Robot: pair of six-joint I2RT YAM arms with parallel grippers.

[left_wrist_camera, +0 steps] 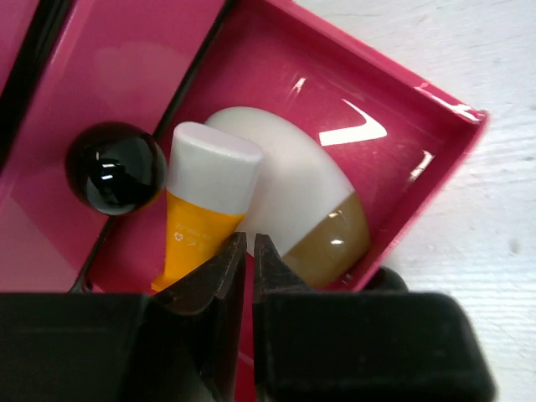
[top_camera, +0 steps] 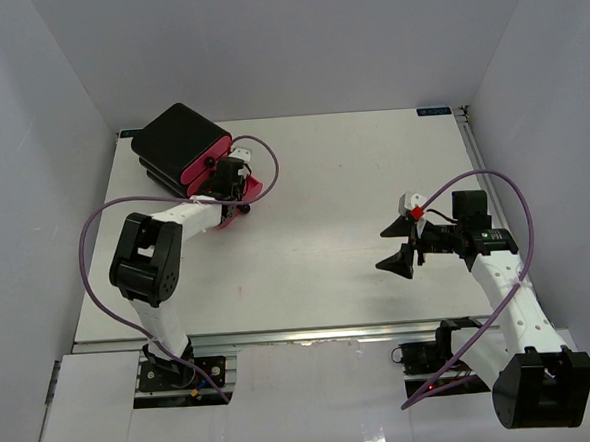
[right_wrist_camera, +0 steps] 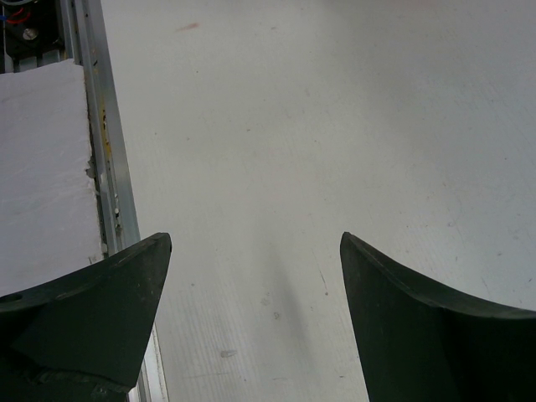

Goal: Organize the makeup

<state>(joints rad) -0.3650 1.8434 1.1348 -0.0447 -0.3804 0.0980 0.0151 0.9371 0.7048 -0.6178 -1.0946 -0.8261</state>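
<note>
One box (top_camera: 175, 138), far left of the table (right_wrist_camera: 335, 100), with one pink drawer (left_wrist_camera: 402, 109) pulled open. In the drawer: one orange tube (left_wrist_camera: 201, 209) with a white cap and one white puff (left_wrist_camera: 301, 193) with a tan end, the two touching. One black knob (left_wrist_camera: 115, 167) sits beside the tube. Left gripper (left_wrist_camera: 249, 244) is over the drawer with its jaws together, holding nothing. Right gripper (right_wrist_camera: 255, 239) is over bare table, jaws wide apart, empty.

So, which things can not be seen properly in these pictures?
- Left wrist: the lower end of the orange tube is hidden behind the left gripper.
- Left wrist: the puff is partly covered by the tube.
- Top: the inside of the pink drawer is hidden by the left arm.
- Right wrist: shows only the table, no makeup.
</note>
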